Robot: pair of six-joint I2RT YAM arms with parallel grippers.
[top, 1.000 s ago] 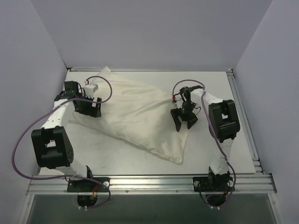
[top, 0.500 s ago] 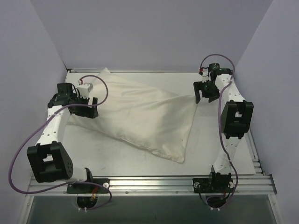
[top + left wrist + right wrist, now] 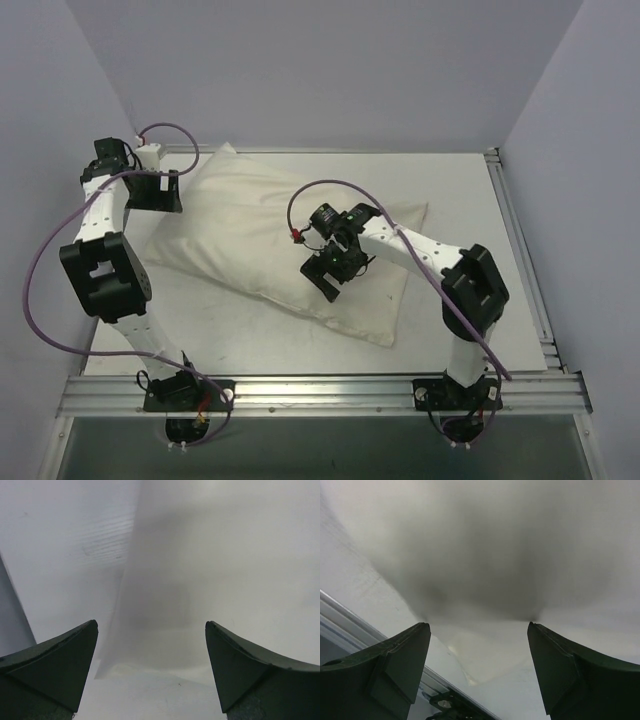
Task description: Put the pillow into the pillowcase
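The cream pillowcase [image 3: 250,225] lies plump and slanted across the table [image 3: 460,200], from the back left to the front middle. The pillow is hidden; no white cushion shows anywhere. My left gripper [image 3: 157,203] hovers open at the pillowcase's back left edge. In the left wrist view, the left gripper [image 3: 150,623] has nothing between its fingers and a pale cloth corner [image 3: 160,610] lies beyond them. My right gripper [image 3: 322,275] stands open over the pillowcase's front half. The right wrist view has the right gripper [image 3: 477,624] empty, just above the bulging cloth [image 3: 485,555].
Grey walls [image 3: 330,70] close in the table at the back and on both sides. An aluminium rail [image 3: 330,385] runs along the front edge by the arm bases. Purple cables [image 3: 45,270] loop off both arms.
My right arm swung from the back right corner to above the pillowcase's front half, its jaws a little wider. My left arm drew back towards the far left corner.
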